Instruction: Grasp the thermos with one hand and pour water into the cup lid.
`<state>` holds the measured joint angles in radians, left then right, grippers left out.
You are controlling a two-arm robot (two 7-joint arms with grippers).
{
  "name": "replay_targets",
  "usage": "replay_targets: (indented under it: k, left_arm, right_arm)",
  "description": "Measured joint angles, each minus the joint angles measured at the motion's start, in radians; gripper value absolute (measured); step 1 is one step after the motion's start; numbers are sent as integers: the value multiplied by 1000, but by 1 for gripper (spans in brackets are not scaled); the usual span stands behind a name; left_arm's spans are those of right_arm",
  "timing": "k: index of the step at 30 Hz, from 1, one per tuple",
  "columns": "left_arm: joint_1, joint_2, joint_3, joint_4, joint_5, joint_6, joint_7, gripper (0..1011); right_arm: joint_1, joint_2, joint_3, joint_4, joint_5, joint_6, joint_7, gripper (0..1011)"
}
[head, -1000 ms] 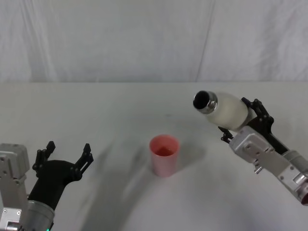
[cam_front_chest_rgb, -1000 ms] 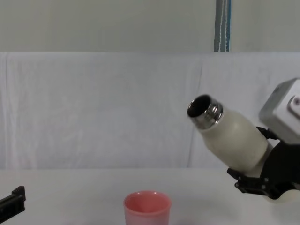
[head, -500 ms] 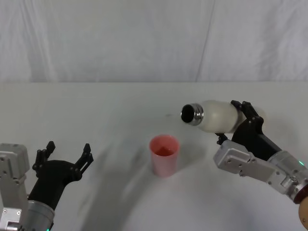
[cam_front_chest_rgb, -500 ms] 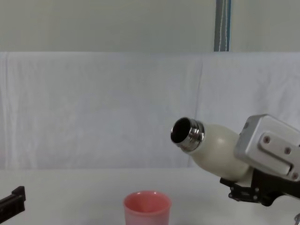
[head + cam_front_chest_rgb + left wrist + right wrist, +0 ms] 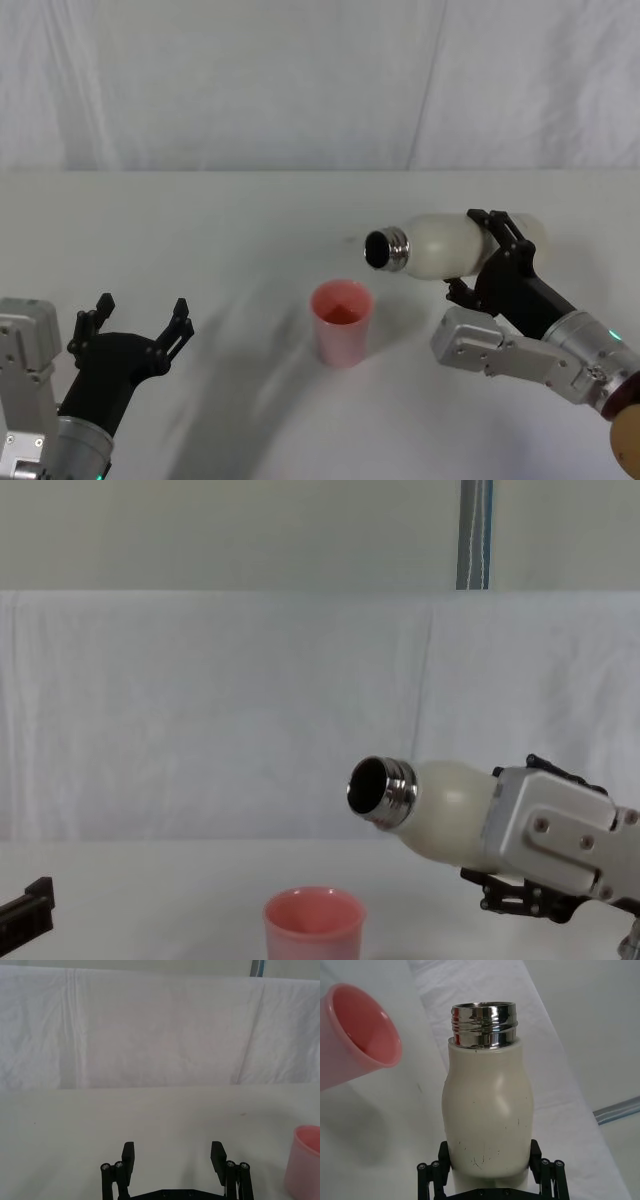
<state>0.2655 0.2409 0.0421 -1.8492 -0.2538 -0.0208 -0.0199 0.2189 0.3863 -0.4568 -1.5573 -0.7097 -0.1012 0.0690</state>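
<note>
The right end effector [image 5: 490, 255] pinches the thermos [image 5: 445, 245] and holds it tipped almost flat in the air. Its steel mouth points toward the pink cup lid [image 5: 342, 322], which stands on the white counter [image 5: 250, 230]. The left end effector [image 5: 135, 322] waits nearby, spread wide.

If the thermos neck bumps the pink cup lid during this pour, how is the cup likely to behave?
The cup lid looks like thin plastic standing free on the table, so probably light and easily pushed. It tapers toward its base, so it may tip. The thermos, held tilted by the right gripper, hangs above its rim, apart from it.
</note>
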Motion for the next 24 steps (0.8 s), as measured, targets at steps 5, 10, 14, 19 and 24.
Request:
replay_targets:
  k: [5,10,14,19,24]
  left_arm:
    - [0,0,0,0,0,0,0,1001]
    - [0,0,0,0,0,0,0,1001]
    - [0,0,0,0,0,0,0,1001]
    - [0,0,0,0,0,0,0,1001]
    - [0,0,0,0,0,0,0,1001]
  right_arm:
    - [16,6,-17,14,-27,-7,-9,952]
    - [28,9,-30,24,-43,-9,-13,952]
    - [37,10,-40,32,-55,-9,-19,951]
    - [45,11,-50,38,-76,-7,-34,952]
    - [53,14,-62,45,-104,-1,-52,952]
